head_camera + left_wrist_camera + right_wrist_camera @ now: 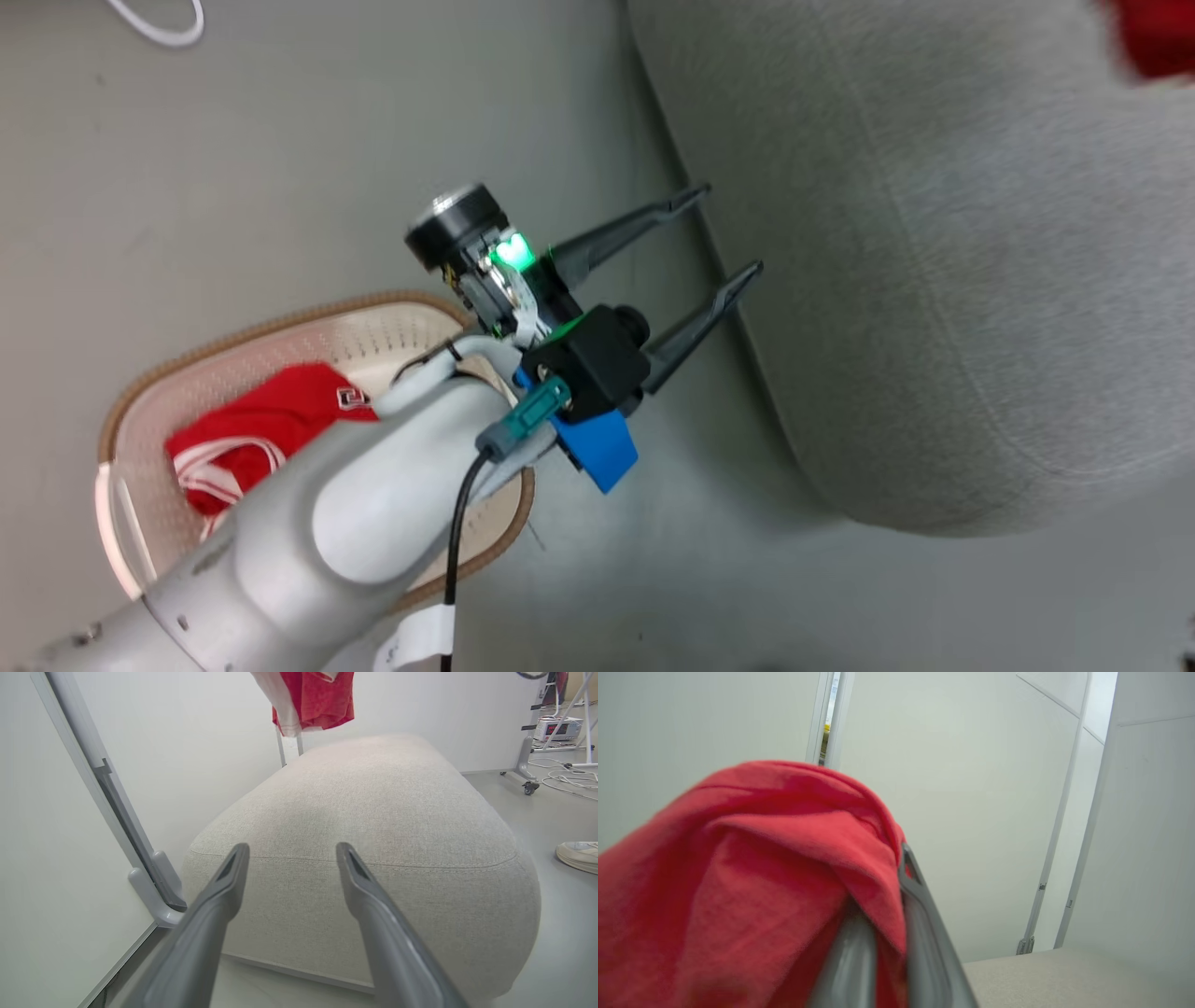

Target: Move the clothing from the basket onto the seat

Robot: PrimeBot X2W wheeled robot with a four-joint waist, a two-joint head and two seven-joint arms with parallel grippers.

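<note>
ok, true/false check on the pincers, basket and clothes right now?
1. Left pincer is open and empty. True.
2. Basket is empty. False: a striped jersey lies in the basket.
3. Right pincer is shut on a red garment. True.
4. Left pincer is inside the basket. False: it is outside, over the floor beside the seat.

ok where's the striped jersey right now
Head view, lower left: the striped jersey lies inside the basket on the floor, partly hidden by the left forearm.
</note>
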